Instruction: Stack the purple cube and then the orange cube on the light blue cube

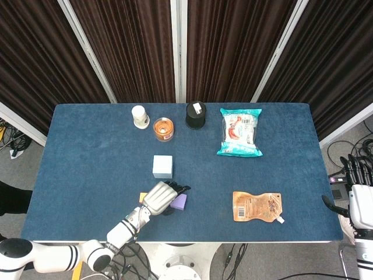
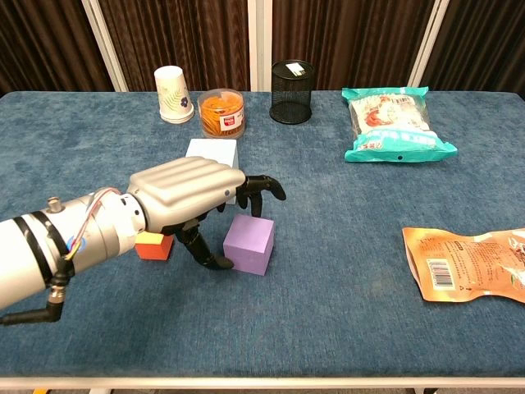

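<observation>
Dark curtains close off the far side of a blue-covered table (image 2: 344,271) on which the work is laid out. Left hand (image 2: 187,195) is positioned over the near left side of the purple cube (image 2: 249,244), its fingers (image 2: 264,185) curved above the cube's top and its thumb down at the cube's left face, touching or nearly so; the grip is not yet closed and the hand carries nothing. Purple cube sits on the table just in front of the light blue cube (image 2: 212,151), with the orange cube (image 2: 153,245) to its left, partly hidden behind the hand. Right hand (image 1: 359,192) hangs off the table's right edge, fingers apart and empty. Assessment: the step in hand is the grasp of the purple cube. To do it well, the fingers should come down the far right face opposite the thumb, squarely on flat sides, not corners, so the cube lifts level. The lift should clear the top of the light blue cube before moving over it. Risk noted: the thumb may push the cube sideways before the fingers seat.
</observation>
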### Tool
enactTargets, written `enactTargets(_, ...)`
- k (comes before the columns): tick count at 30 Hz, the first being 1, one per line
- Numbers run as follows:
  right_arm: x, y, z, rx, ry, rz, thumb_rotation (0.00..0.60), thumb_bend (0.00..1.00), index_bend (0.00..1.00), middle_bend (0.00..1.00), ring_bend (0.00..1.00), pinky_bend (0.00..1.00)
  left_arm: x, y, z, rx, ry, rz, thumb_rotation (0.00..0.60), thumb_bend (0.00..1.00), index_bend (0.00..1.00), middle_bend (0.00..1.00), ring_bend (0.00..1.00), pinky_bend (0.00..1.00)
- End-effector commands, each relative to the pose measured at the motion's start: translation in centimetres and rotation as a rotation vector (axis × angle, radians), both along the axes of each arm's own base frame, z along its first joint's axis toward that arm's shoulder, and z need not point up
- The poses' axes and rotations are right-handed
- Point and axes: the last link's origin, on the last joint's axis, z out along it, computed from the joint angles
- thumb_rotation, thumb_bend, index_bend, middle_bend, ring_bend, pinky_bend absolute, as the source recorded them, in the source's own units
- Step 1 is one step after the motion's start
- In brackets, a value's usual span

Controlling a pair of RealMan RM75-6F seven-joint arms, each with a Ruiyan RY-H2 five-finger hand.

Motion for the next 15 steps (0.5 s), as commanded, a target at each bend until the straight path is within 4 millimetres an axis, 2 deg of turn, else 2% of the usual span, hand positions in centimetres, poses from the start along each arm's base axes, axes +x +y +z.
enactTargets(1,0.0,0.0,0.0,0.001,0.000,-0.002,0.600,0.10,0.00,0.00,0.00,0.00,0.1,0.3,-0.2,0.010,-0.010,0.003,0.600,0.26,0.32,0.55,0.39,0.53)
enactTargets(8,-0.2,-0.2,0.0,0.002,-0.006,-0.009,0.600,0.10,0.00,0.00,0.00,0.00,0.1,0.8,0.1,0.026,-0.033,0.021,0.600,0.30,0.37,0.62,0.43,0.56)
enactTargets(11,-0.2,-0.2,0.0,0.005,-0.007,-0.011,0.600,0.10,0.00,0.00,0.00,0.00,0.3,1.1,0.8,0.038,-0.033,0.011,0.600,0.30,0.37,0.62,0.43,0.57)
enactTargets(15,-0.1,-0.1,0.0,0.008,-0.016,-0.002,0.600,0.10,0.00,0.00,0.00,0.00,0.5,2.1,2.7,0.068,-0.011,-0.011,0.600,0.30,0.37,0.62,0.43,0.57)
